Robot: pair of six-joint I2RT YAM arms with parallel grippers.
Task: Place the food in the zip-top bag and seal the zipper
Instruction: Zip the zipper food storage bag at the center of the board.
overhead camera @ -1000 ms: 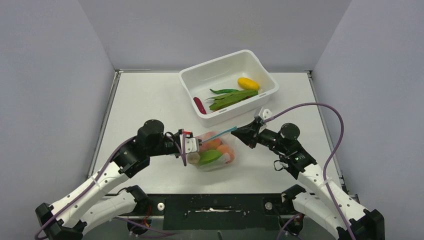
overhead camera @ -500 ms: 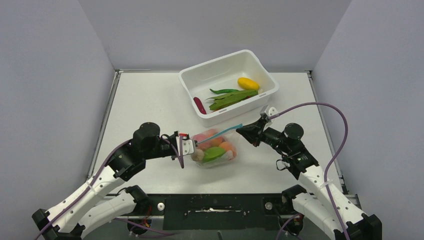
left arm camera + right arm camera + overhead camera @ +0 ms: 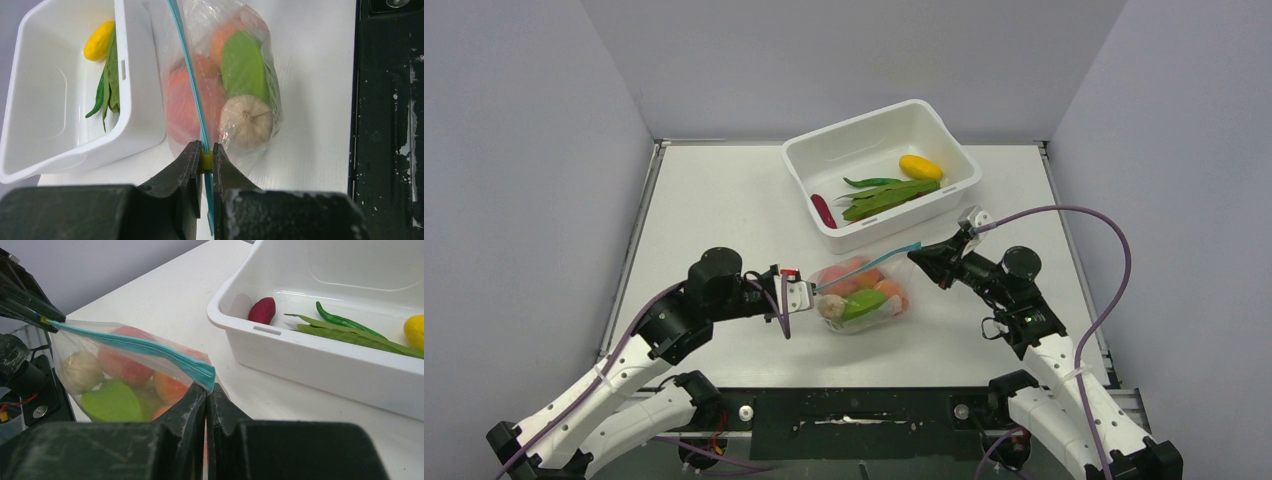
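Both the left end effector and right end effector pinch the zipper, white tub just behind.

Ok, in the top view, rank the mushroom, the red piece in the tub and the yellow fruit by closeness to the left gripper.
1. mushroom: inside the bag, right beside the left gripper.
2. red piece: near-left corner of the tub, beyond the bag.
3. yellow fruit: far right part of the tub.
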